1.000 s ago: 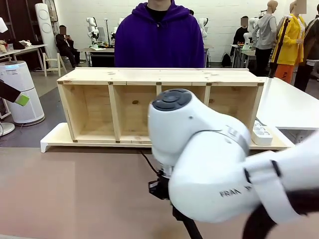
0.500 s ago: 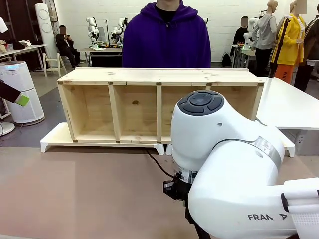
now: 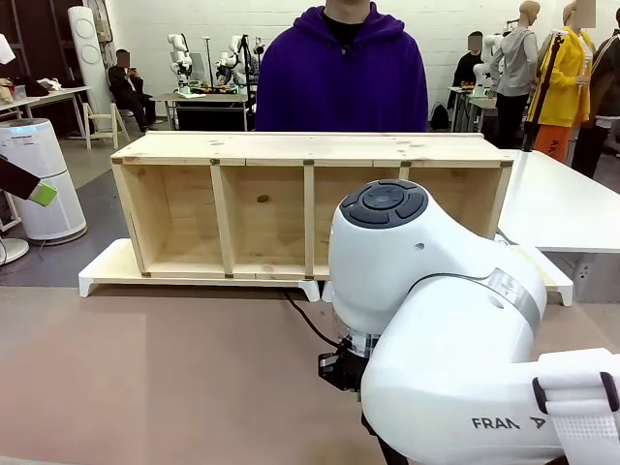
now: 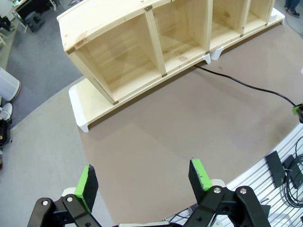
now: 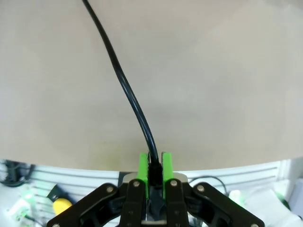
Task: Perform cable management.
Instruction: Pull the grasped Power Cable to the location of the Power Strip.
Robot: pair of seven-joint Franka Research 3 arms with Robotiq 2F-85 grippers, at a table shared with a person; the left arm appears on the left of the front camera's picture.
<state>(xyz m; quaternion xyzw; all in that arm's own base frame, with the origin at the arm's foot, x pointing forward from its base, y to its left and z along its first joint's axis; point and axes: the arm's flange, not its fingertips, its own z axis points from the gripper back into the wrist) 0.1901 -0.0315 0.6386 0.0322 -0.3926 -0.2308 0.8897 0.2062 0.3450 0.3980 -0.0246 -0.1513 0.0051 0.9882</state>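
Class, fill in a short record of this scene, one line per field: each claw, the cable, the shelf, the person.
right claw: shut on the cable
left claw: open, holding nothing, above the table
cable: runs from the wooden shelf base across the table to the right claw
wooden shelf: open front faces the robot
person: stands behind the shelf

Rear wall (image 3: 140, 19): painted white, evenly lit. Grey floor (image 3: 82, 228) beyond the matt brown tabletop (image 3: 145, 378). An open-fronted pale wooden shelf unit (image 3: 310, 148) stands on a low white-footed wooden board (image 3: 107, 269) at the tabletop's far edge. White rectangular table (image 3: 557, 208) to the right. White cylindrical appliance (image 3: 34, 179) on the floor, left. Light-topped work table (image 3: 44, 99) farther back.
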